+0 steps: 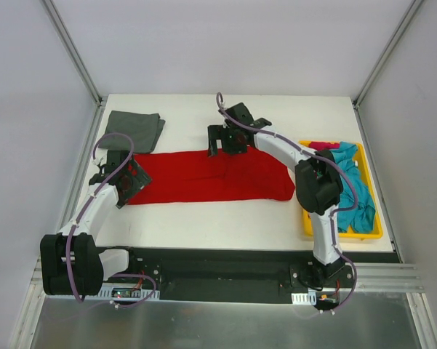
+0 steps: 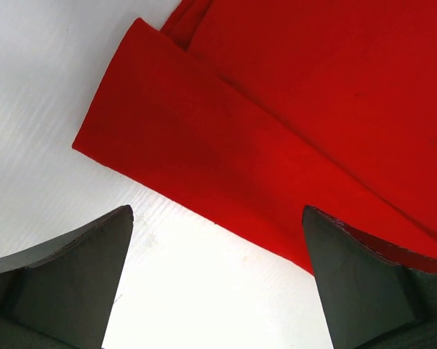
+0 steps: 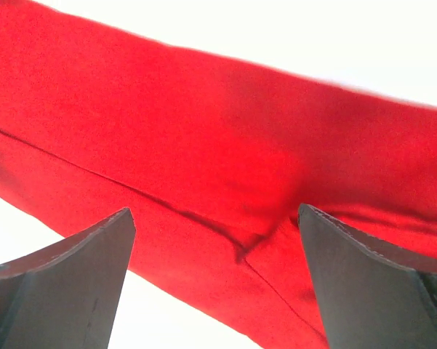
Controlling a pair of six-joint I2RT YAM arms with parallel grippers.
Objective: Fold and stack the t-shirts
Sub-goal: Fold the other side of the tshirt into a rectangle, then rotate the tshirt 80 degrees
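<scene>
A bright red t-shirt (image 1: 203, 178) lies folded into a long strip across the middle of the table; it also shows in the left wrist view (image 2: 276, 131) and the right wrist view (image 3: 203, 138). A dark grey t-shirt (image 1: 134, 131) lies folded at the back left. Turquoise (image 1: 353, 193) and pinkish-red (image 1: 321, 145) t-shirts lie in a heap in the tray. My left gripper (image 1: 122, 180) is open and empty, just above the strip's left end (image 2: 217, 240). My right gripper (image 1: 225, 139) is open and empty over the strip's far edge (image 3: 214, 247).
A yellow plastic tray (image 1: 305, 229) stands at the right edge of the table. White enclosure walls stand on the left, back and right. The arm bases sit on a black plate at the near edge.
</scene>
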